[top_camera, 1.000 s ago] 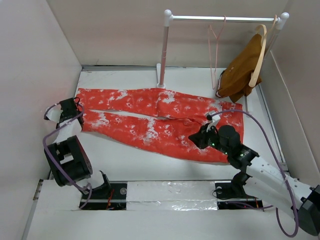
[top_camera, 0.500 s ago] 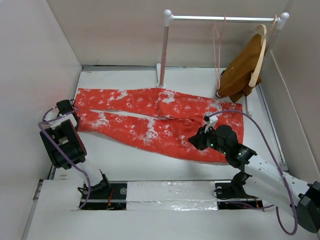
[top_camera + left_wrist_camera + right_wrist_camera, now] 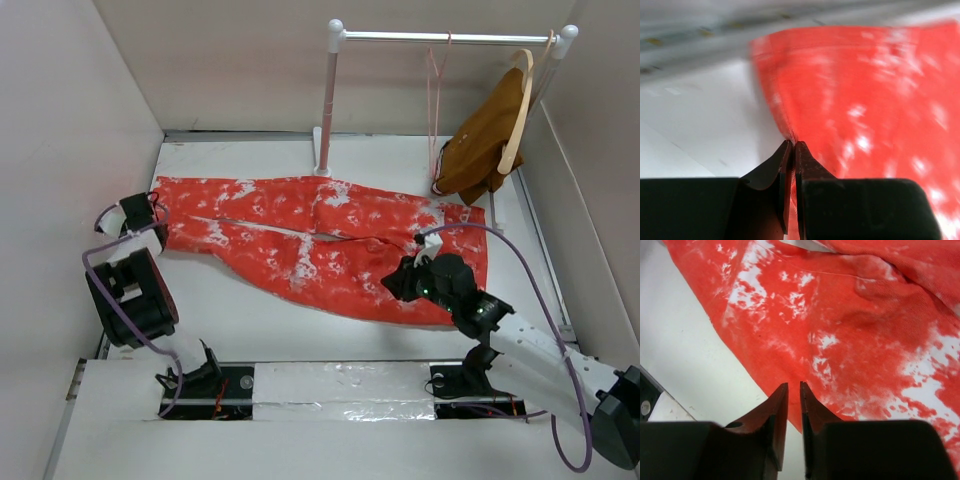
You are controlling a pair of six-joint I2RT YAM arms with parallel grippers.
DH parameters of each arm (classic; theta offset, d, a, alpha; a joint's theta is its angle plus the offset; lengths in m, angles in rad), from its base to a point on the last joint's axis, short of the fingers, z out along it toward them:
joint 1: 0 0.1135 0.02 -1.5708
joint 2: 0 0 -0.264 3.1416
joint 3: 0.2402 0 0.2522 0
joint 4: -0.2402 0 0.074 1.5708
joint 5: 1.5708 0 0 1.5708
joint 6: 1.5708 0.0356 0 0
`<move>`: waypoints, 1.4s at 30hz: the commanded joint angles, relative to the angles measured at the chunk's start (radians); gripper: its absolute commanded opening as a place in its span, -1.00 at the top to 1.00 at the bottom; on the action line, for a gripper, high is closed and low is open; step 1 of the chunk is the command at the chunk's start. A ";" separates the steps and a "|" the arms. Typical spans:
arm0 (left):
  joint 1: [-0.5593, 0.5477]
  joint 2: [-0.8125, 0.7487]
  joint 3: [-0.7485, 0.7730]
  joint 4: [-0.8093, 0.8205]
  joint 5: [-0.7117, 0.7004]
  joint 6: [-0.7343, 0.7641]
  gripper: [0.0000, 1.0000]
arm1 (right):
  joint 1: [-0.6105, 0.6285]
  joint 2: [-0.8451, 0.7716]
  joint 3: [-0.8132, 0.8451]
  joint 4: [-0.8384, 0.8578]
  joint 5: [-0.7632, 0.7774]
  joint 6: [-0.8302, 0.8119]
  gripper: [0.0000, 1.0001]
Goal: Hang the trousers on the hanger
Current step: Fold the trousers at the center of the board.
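The orange-red trousers [image 3: 330, 235] with white splotches lie flat across the table, legs pointing left and waist to the right. My left gripper [image 3: 140, 215] is at the leg ends, and in the left wrist view it [image 3: 792, 143] is shut on the folded cloth edge of the trousers [image 3: 865, 85]. My right gripper [image 3: 403, 281] hovers over the near edge of the trousers by the waist end. Its jaws [image 3: 794, 385] stand slightly open, nothing between them, above the trousers [image 3: 865, 335]. The pale-pink hanger [image 3: 436, 95] hangs on the rail at the back.
A white rail [image 3: 450, 37] on a post [image 3: 326, 100] stands at the back. A mustard-brown garment [image 3: 485, 135] on a wooden hanger hangs at its right end. Walls close in the table left, back and right. A purple cable [image 3: 510, 245] loops over the right arm.
The left jaws closed on the leg end, and the near leg's end shifted toward the far leg. The right jaws parted a little and barely moved.
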 commanded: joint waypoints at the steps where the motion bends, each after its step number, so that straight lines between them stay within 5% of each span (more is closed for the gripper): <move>1: -0.088 -0.168 -0.032 0.089 0.096 0.008 1.00 | -0.034 -0.036 -0.047 -0.016 0.099 0.064 0.44; 9: -0.309 -0.565 -0.103 0.056 0.041 -0.002 1.00 | -0.190 -0.083 -0.115 -0.174 0.089 0.210 -0.05; 15: -0.332 -0.919 -0.167 -0.011 0.015 0.047 1.00 | -0.201 -0.162 -0.102 -0.254 0.150 0.248 -0.08; 20: -0.332 -1.105 -0.187 -0.075 0.120 0.119 1.00 | -0.274 -0.098 -0.015 -0.275 0.404 0.273 -0.04; 27: -0.418 -1.160 -0.132 -0.121 0.245 0.246 1.00 | -0.622 0.136 0.143 -0.272 0.474 0.174 0.02; 30: -0.463 -1.188 -0.135 -0.124 0.251 0.281 1.00 | -0.767 0.191 0.178 -0.230 0.440 0.126 -0.38; 31: -0.498 -1.197 -0.138 -0.129 0.251 0.283 1.00 | -0.785 0.234 0.187 -0.216 0.428 0.121 -0.66; 34: -0.547 -1.245 -0.160 -0.143 0.251 0.289 1.00 | -0.841 0.367 0.226 -0.166 0.327 0.049 -0.86; 42: -0.685 -1.338 -0.130 -0.201 0.147 0.317 1.00 | -0.922 0.639 0.329 -0.173 0.053 -0.038 -0.39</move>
